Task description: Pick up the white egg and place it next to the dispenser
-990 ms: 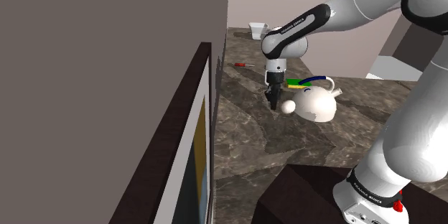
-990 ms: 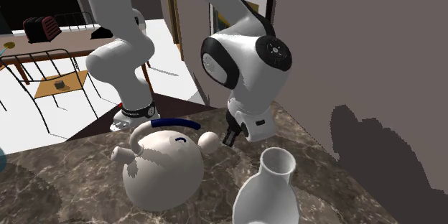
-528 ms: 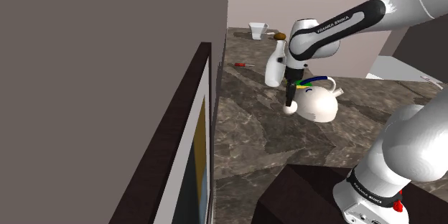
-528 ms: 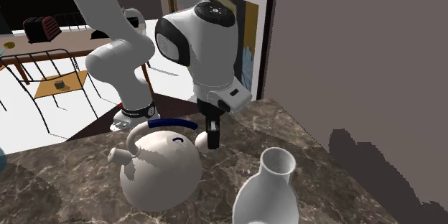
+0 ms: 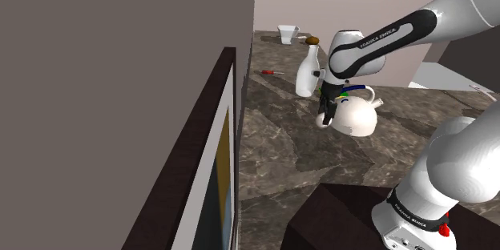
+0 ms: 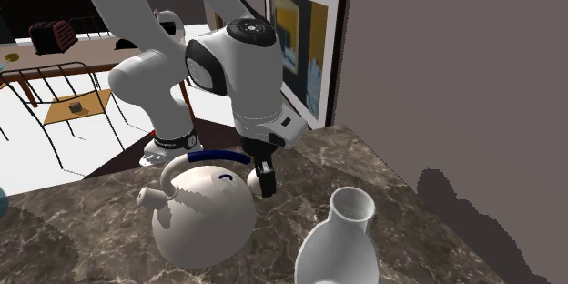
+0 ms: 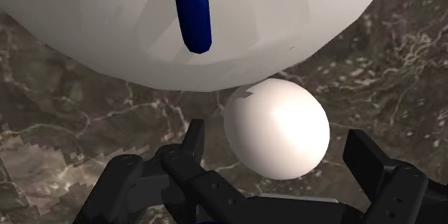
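Note:
The white egg [image 7: 276,129] lies on the dark marble counter [image 5: 272,148], touching the belly of a white kettle [image 5: 356,116] with a blue handle. My black gripper [image 7: 276,143] is open and straddles the egg, one finger on each side, with a small gap between each finger and the shell. In the shoulder view the gripper [image 5: 324,117] points down at the kettle's left side. The second exterior view has the gripper [image 6: 264,180] right of the kettle [image 6: 205,218]. The dispenser, a white bottle [image 5: 308,70] with no cap, stands just behind the kettle; its open neck [image 6: 350,207] rises near the camera.
A red-handled tool [image 5: 272,72] and a white cup [image 5: 288,32] lie farther back on the counter. A green and yellow item [image 5: 342,94] sits behind the kettle. A dark-framed picture [image 5: 223,160] leans on the wall at the counter's left edge. Chairs and a table [image 6: 64,100] stand beyond the stand.
The gripper was shut left of the egg; it has swung to the shoulder view's right, opened, and come down around the egg. The dispenser is now uncovered by the arm.

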{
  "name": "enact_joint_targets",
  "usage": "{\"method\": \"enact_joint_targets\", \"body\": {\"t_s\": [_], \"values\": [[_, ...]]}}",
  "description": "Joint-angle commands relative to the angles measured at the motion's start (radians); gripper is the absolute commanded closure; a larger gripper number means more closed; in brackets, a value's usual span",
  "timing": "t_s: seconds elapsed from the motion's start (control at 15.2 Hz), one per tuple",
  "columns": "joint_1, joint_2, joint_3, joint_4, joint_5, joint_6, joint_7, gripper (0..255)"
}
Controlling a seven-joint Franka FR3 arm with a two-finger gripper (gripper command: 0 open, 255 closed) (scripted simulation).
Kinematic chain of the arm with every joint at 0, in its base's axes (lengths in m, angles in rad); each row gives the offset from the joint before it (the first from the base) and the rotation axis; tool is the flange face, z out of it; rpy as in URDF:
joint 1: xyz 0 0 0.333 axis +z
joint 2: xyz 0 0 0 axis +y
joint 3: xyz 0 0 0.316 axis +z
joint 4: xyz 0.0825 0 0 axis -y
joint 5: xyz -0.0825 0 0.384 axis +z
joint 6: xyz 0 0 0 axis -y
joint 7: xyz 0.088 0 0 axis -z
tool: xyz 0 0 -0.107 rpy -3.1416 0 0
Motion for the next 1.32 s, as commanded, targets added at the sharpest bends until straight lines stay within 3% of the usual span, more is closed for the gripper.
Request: {"method": "enact_joint_targets", "body": {"t_s": [0.0, 0.46, 0.53, 1.25], "values": [[0.003, 0.016, -0.003, -0.006, 0.006, 0.023, -0.006, 0], [0.003, 0.016, -0.003, -0.006, 0.006, 0.023, -0.006, 0], [0.003, 0.016, -0.003, -0.006, 0.006, 0.023, -0.006, 255], [-0.001, -0.007, 0.002, 0.005, -0.002, -0.010, 0.003, 255]]}}
